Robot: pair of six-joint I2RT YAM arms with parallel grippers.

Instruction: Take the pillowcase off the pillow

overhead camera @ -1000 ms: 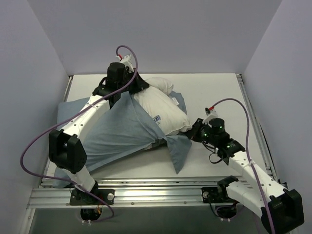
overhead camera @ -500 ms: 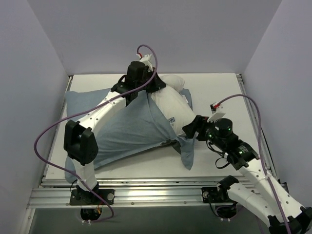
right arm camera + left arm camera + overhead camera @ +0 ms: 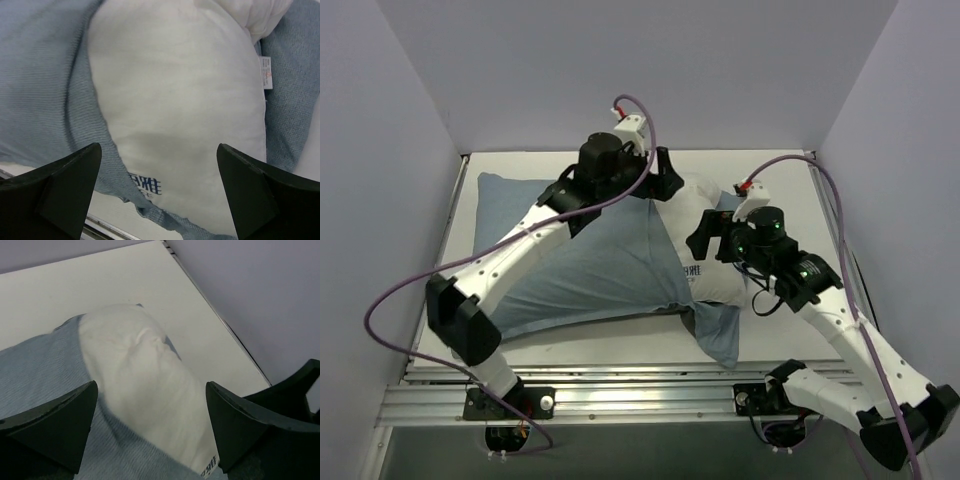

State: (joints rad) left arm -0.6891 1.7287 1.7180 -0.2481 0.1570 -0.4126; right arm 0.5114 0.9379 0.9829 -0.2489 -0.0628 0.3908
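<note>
The pale blue-grey pillowcase [image 3: 590, 265] lies across the left and middle of the table, still covering most of the pillow. The white pillow [image 3: 708, 278] sticks out of its right end, with a printed logo and a sewn tag [image 3: 265, 72] showing. My left gripper [image 3: 663, 182] hovers open over the pillow's far end, holding nothing. In the left wrist view the left gripper [image 3: 151, 387] frames the pillow [image 3: 145, 380] and the pillowcase [image 3: 40, 370]. My right gripper [image 3: 705, 238] is open above the bared pillow. The right gripper [image 3: 159, 146] spans the pillow [image 3: 175, 90] beside the pillowcase [image 3: 40, 75].
A loose flap of the pillowcase [image 3: 720, 335] trails toward the front edge. A metal rail [image 3: 620, 400] runs along the near edge and another strip [image 3: 840, 240] along the right side. Grey walls close in on the left, back and right of the white table [image 3: 770, 170].
Both grippers have opened and let go. The left arm swung right and the right arm moved up over the pillow. The lifted pillowcase has dropped flat and shifted right with the pillow.
</note>
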